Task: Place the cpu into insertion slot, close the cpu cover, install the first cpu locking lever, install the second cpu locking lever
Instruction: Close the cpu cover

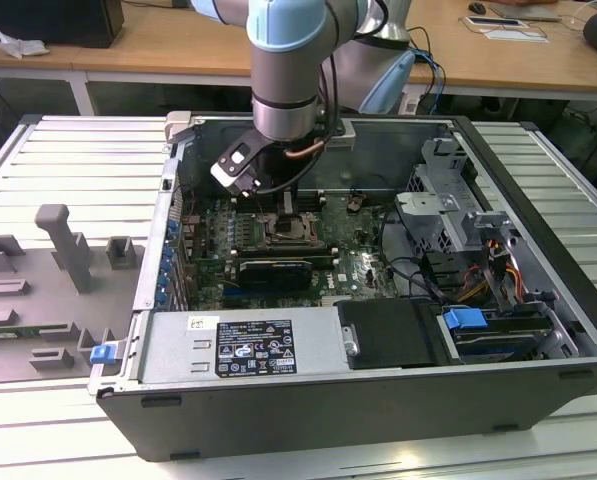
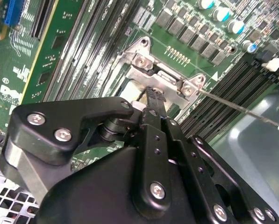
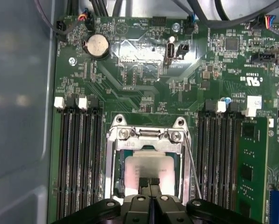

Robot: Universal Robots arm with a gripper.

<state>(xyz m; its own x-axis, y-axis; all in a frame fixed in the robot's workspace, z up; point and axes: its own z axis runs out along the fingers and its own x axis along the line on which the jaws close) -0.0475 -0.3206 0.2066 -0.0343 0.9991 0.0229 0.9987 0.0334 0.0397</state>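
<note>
The silvery cpu (image 3: 151, 164) lies flat in the insertion slot (image 1: 296, 232) in the middle of the green motherboard. The cpu cover (image 3: 148, 135), a metal frame with a square window, is down around the chip. My gripper (image 3: 150, 183) is shut, its two black fingers pressed together with nothing between them, the tips just above the chip's near edge. In the second wrist view the gripper (image 2: 153, 94) points at the cover's hinge end (image 2: 163, 77). A thin locking lever (image 2: 242, 108) sticks out free from the socket; in the first wrist view this lever (image 3: 192, 163) runs along one side of the cover.
Rows of long memory slots (image 3: 78, 158) flank the socket, one row holding a green module (image 3: 251, 172). A coin cell (image 3: 96, 45) sits further off. The case wall (image 3: 17, 116), power supply (image 1: 238, 345) and drive cage (image 1: 448, 215) ring the board. Grey fixture blocks (image 1: 58, 270) stand outside.
</note>
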